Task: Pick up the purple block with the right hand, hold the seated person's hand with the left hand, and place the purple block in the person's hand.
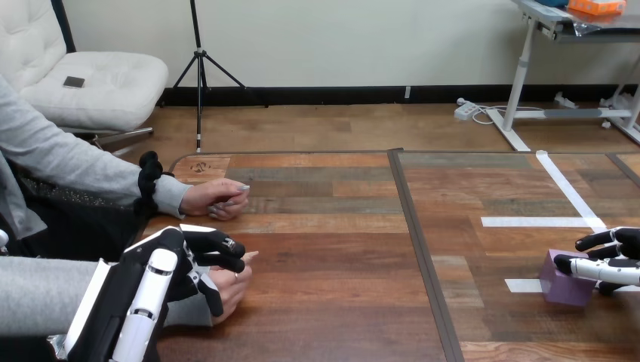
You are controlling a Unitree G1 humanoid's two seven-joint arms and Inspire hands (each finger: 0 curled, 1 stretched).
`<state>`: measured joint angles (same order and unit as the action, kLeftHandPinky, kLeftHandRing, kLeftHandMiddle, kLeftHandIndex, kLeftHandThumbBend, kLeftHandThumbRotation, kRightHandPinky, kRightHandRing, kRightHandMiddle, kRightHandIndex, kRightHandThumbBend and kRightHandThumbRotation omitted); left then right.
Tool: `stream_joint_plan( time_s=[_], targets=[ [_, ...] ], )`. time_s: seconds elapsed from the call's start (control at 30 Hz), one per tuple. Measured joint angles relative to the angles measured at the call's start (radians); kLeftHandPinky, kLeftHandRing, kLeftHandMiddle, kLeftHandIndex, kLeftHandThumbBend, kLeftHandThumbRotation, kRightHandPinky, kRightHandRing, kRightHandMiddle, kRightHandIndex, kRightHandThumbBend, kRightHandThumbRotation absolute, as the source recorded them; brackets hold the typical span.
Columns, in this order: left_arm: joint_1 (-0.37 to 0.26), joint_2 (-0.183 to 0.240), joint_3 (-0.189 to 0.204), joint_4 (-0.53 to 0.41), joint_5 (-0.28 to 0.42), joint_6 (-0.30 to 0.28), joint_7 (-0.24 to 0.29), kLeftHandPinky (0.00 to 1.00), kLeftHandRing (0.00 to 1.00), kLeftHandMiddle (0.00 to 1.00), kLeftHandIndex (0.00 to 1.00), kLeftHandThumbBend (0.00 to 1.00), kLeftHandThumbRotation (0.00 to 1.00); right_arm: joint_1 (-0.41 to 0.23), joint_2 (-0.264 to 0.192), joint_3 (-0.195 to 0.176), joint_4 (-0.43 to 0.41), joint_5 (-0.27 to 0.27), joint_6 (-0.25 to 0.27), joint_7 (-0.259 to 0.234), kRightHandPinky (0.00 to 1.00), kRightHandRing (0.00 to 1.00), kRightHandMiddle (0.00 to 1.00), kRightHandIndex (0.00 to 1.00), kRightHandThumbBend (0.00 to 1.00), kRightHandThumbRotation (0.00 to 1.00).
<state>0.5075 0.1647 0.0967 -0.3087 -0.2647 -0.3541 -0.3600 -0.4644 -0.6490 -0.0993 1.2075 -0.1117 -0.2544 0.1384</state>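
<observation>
My right hand (613,262) is at the right edge of the table. Its fingers (596,269) bend round the small purple block (564,286). One finger lies across the top of the block and the others are at its right side. The purple block is a plain box shape with flat, smooth sides, and I see no writing on it. It sits on the brown wooden table (332,256), with its bottom on a strip of white tape (522,285). More white tape (540,222) is stuck on the table behind it.

Far over on the other side, my left hand (162,264) is low at the left. Its fingers and thumb are in the air in front of the person's hand (230,283), which rests on the table. The person's other hand (215,200), closed in a loose fist, lies on the table a bit further back. A small mark (198,167) at the table's far corner is too small for me to read.
</observation>
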Motion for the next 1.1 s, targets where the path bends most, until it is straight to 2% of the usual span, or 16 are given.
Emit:
stream_joint_plan(
  time_s=[0.37, 0.67, 0.97, 1.1],
  targets=[
    [0.0, 0.0, 0.0, 0.0, 0.002, 0.0, 0.005, 0.24, 0.57, 0.59, 0.52, 0.27, 0.94, 0.0, -0.009, -0.017, 0.0, 0.028, 0.003, 0.057, 0.54, 0.57, 0.59, 0.58, 0.96, 0.0],
    [0.0, 0.0, 0.0, -0.001, 0.003, 0.0, 0.005, 0.24, 0.57, 0.59, 0.52, 0.28, 0.94, 0.0, -0.015, -0.021, 0.0, 0.03, 0.003, 0.084, 0.6, 0.63, 0.65, 0.66, 1.0, 0.0],
    [0.0, -0.001, 0.0, -0.001, 0.004, 0.001, 0.008, 0.23, 0.55, 0.58, 0.51, 0.22, 0.94, 0.0, -0.018, -0.02, 0.0, 0.029, 0.003, 0.094, 0.66, 0.7, 0.72, 0.74, 1.0, 0.01],
    [0.0, -0.002, -0.001, -0.003, 0.004, 0.004, 0.014, 0.23, 0.54, 0.57, 0.51, 0.19, 0.94, 0.0, -0.02, -0.019, 0.0, 0.026, 0.002, 0.098, 0.68, 0.72, 0.74, 0.76, 1.0, 0.05]
  ],
)
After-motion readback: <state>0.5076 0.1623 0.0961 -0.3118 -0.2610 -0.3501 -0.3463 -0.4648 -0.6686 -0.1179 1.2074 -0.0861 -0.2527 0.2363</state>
